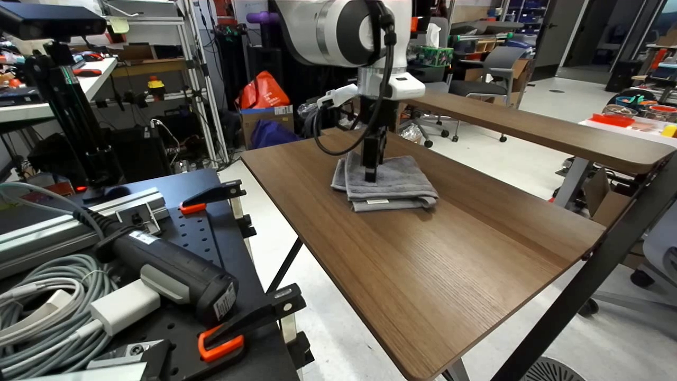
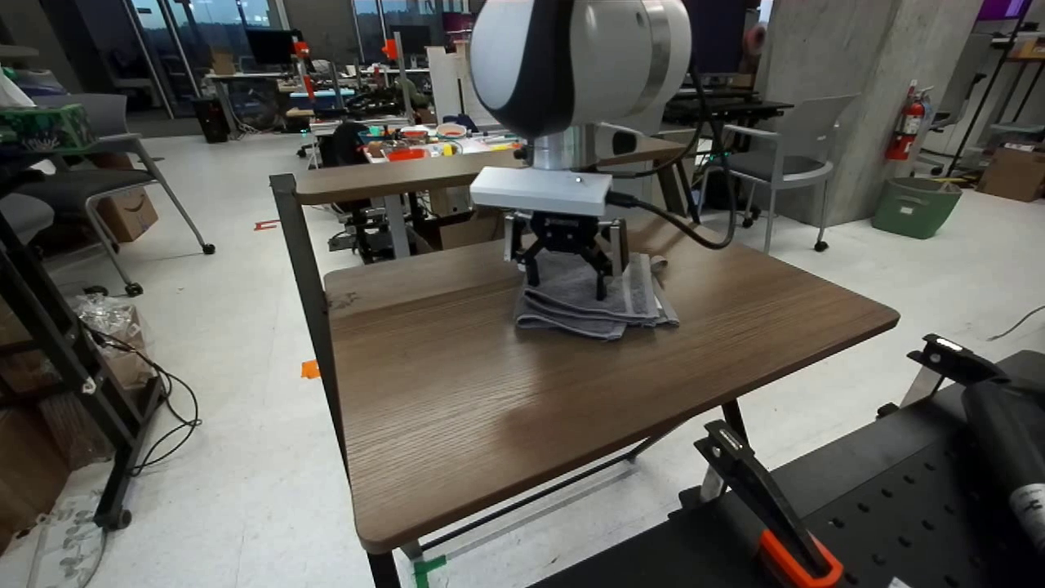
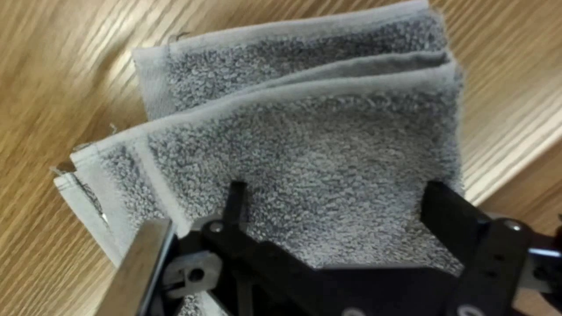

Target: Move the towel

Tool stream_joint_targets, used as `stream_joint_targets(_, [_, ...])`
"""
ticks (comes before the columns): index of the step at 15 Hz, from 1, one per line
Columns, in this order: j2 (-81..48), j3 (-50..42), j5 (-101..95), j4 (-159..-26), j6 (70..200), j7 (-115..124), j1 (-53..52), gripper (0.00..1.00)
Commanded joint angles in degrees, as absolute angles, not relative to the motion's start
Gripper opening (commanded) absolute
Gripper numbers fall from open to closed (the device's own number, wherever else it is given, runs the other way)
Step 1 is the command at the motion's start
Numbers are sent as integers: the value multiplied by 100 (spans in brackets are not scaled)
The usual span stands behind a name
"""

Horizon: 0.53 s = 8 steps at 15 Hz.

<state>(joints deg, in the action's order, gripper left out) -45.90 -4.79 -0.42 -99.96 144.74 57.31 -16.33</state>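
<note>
The towel (image 1: 404, 177) is a grey folded cloth lying flat on the brown tabletop (image 1: 449, 275). Its layered edges and pale stripes show in an exterior view (image 2: 563, 314) and in the wrist view (image 3: 307, 140). My gripper (image 1: 371, 175) points straight down over the towel's middle. In an exterior view, its two black fingers (image 2: 567, 289) stand apart with towel below and between them. The wrist view shows the fingertips (image 3: 338, 186) wide apart, with flat towel surface between them and nothing pinched. The tips are at or very near the cloth; I cannot tell whether they touch it.
A raised brown shelf (image 1: 555, 129) runs along one side of the table, with a dark post (image 2: 306, 302) at its end. A black side bench (image 1: 211, 243) with clamps, a black tool (image 1: 164, 264) and coiled cables (image 1: 53, 296) stands close to the table.
</note>
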Motion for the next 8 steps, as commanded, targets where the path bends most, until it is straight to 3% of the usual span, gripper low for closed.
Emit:
stream_joint_targets(1, [-4834, -645, 172, -9736, 14236, 5726, -1239, 100])
stream_joint_targets(8, [-4782, -781, 458, -9577, 13893, 5709, -515, 100])
